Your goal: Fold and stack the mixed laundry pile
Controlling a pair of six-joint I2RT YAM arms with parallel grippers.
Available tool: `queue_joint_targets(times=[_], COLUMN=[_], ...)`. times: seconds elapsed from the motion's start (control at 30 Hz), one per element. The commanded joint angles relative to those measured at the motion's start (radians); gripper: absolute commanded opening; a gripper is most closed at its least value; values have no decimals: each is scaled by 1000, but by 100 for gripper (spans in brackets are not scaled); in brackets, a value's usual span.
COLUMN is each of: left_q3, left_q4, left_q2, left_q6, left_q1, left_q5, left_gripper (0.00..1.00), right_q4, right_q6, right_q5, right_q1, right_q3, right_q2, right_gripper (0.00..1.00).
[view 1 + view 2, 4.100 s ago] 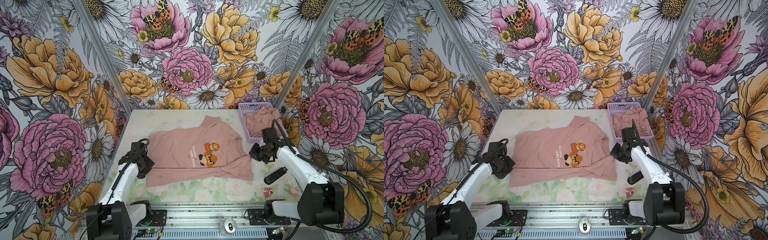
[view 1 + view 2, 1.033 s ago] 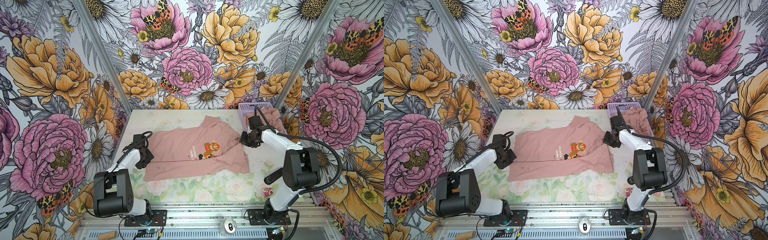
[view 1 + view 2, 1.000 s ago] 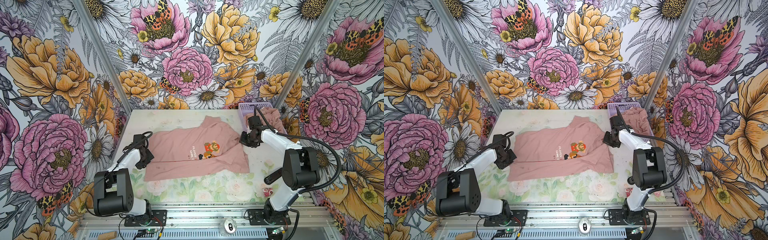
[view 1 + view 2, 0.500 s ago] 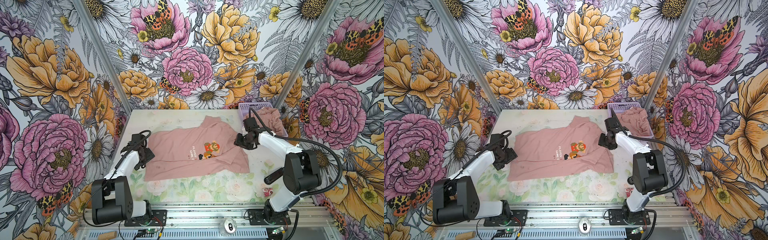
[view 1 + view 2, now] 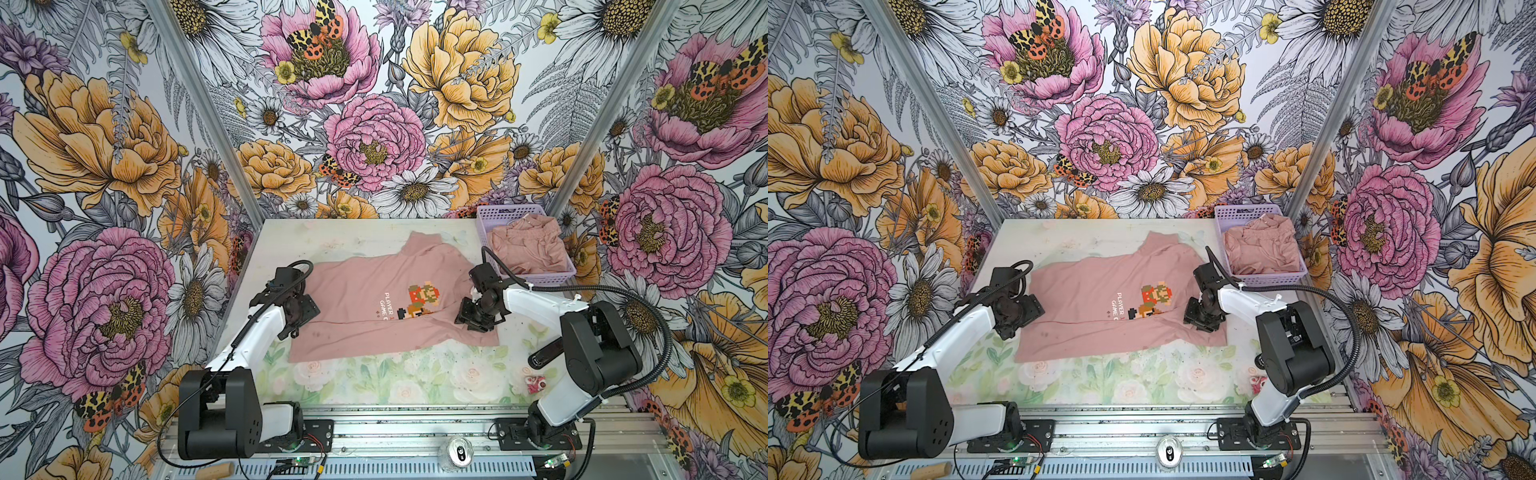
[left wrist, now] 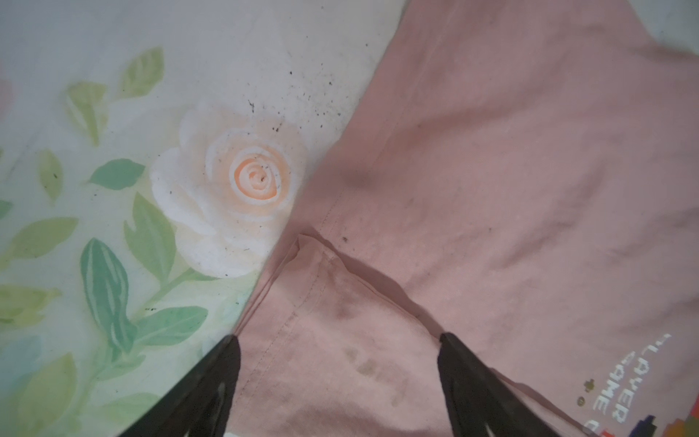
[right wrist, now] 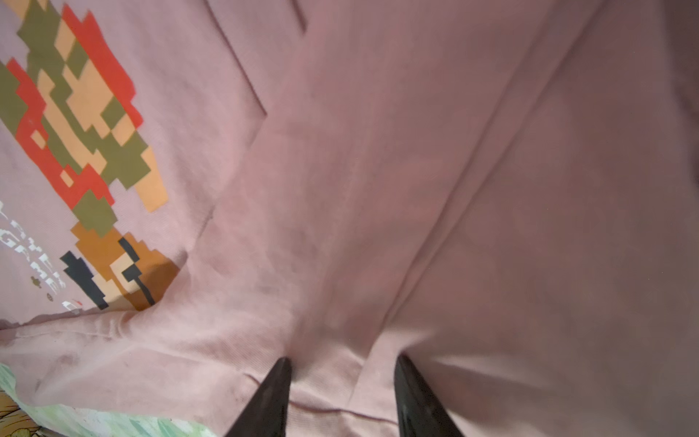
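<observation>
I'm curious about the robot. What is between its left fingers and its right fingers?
The dusty-pink T-shirt, lying on the table, with its pixel-art game figure and white text; both top views show it.

The dusty-pink pixel-figure T-shirt [image 5: 357,291] is matt, soft knit cloth; the lavender perforated basket [image 5: 507,212], upper right, is smooth plastic.

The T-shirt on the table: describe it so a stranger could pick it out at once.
Find the pale floral table inside the flowered walls. Spread across its middle lies a dusty-pink T-shirt. Unlike the crumpled pink garments in the lavender basket at the far right corner, it bears a pixel-art game figure and white text.
</observation>
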Motion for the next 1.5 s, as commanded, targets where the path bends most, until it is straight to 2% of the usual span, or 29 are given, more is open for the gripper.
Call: queue_joint_targets(times=[0.0,0.17,0.4,0.57,0.67,0.9,1.2,1.47], left_q3=[-8,-10,-23,-32,-33,-34,-49,-60], left_q4=[-6,-6,-8,-8,-7,-8,-7,-6], left_q2=[-25,-31,-45,-52,-57,-52,-55,-54], left_q6=[-19,-20,-22,-21,-20,-14,-14,-14], left_q1=[-4,-4,-1,4,4,-2,-12,-15], left_q5=[-7,-5,-8,-7,-4,15,28,34], left_gripper=[84,84,84,84,84,84,85,85], right_q4=[54,81,93,93,91,78,49,19], right_q6=[39,51,58,61,63,40,-22,-68], right_q5=[-7,-6,-3,-2,-7,-24,-36,-9], right_q1=[-1,0,-1,-1,0,0,12,40], right_q3=[-15,-10,-14,-12,3,104,269,375], right_q2=[-13,0,6,-7,-16,21,147,230], right_gripper=[45,40,26,7,0,0,0,0])
